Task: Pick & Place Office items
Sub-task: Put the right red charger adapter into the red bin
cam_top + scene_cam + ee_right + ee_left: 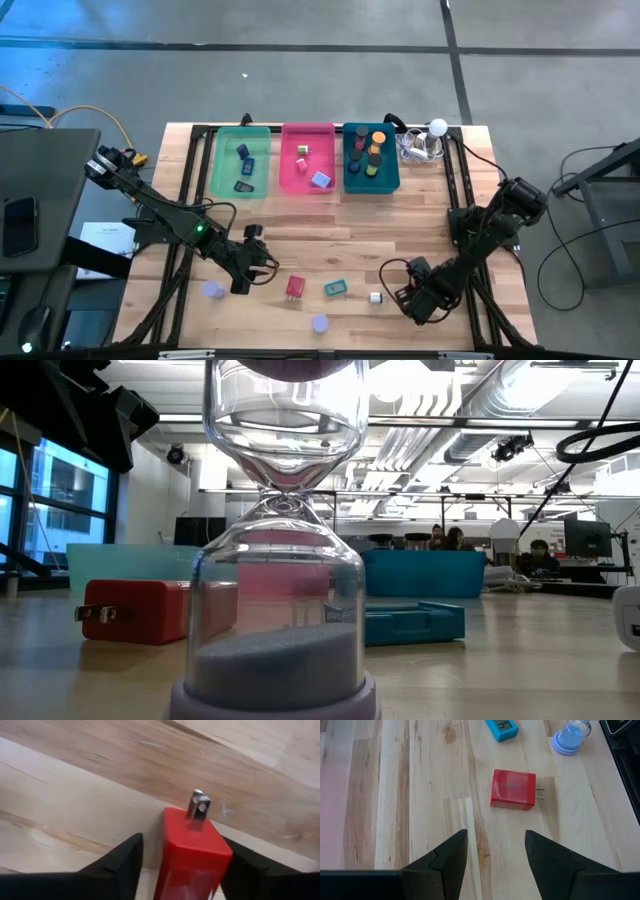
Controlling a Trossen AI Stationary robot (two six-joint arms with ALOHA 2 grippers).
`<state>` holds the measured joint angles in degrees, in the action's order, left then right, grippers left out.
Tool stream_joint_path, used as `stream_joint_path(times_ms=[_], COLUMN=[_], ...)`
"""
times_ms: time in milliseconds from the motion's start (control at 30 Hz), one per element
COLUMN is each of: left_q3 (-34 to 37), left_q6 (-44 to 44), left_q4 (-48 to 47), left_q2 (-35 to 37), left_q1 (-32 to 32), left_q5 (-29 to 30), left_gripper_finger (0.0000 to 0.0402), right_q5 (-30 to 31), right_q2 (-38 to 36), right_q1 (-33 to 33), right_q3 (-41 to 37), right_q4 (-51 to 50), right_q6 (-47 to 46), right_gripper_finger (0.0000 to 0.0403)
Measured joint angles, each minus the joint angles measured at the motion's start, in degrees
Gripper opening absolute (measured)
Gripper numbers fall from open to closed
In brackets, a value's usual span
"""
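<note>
Table: pale wooden butcher-block table top (395, 795), smooth, visible grain and plank seams, low sheen.
Charger: red plastic block-shaped plug charger (512, 789), satin, with two bright metal prongs (540, 793).
Second charger: red glossy plastic plug block (192, 855) with shiny metal prongs (198, 806).
Hourglass: clear glossy glass-like hourglass (285, 540), matt lavender sand (275, 655).
Fingers: matt black plastic left gripper fingers (447, 862).
Trays: green plastic rectangular tray (222, 180), smooth.
</note>
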<state>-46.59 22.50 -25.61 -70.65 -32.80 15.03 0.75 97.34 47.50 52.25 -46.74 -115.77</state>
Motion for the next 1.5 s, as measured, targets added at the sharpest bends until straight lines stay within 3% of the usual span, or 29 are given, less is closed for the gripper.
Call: stream_joint_path(times_ms=[233,600,867,1000,1133,1300,1433,1500], left_q3=[0.0,0.0,0.0,0.0,-0.2,-0.1,-0.1,-0.1], left_q6=[0.0,-0.1,-2.0,-7.0,-14.3,-19.4,-22.8,-23.7], left_q4=[0.0,0.3,5.3,18.5,34.4,45.2,55.0,59.6], left_q2=[0.0,0.0,-0.1,-1.2,-4.1,-6.9,-10.2,-12.3], left_q1=[0.0,0.0,0.4,0.5,0.2,1.7,4.0,5.0], left_q5=[-0.1,-0.1,0.0,0.7,0.7,1.0,1.5,1.4], left_gripper_finger=[0.0191,0.0191,0.0191,0.0191,0.0191,0.0191,0.0191,0.0191], right_q5=[0.2,5.8,21.6,33.6,47.9,64.3,71.6,72.4], right_q2=[0.0,0.0,0.0,0.0,0.0,-0.1,-0.2,-0.2], right_q1=[-1.8,-2.7,-2.7,-3.0,-2.9,-1.7,-1.8,-2.4], right_q3=[-0.1,0.0,6.7,12.1,18.8,26.1,27.8,27.7], right_q4=[0.6,0.5,-5.3,-6.9,-5.4,2.5,17.0,25.3], right_q6=[4.5,8.1,16.1,22.6,35.7,60.1,80.8,91.1], right_gripper_finger=[0.0110,0.0107,0.0107,0.0107,0.0107,0.0107,0.0107,0.0107])
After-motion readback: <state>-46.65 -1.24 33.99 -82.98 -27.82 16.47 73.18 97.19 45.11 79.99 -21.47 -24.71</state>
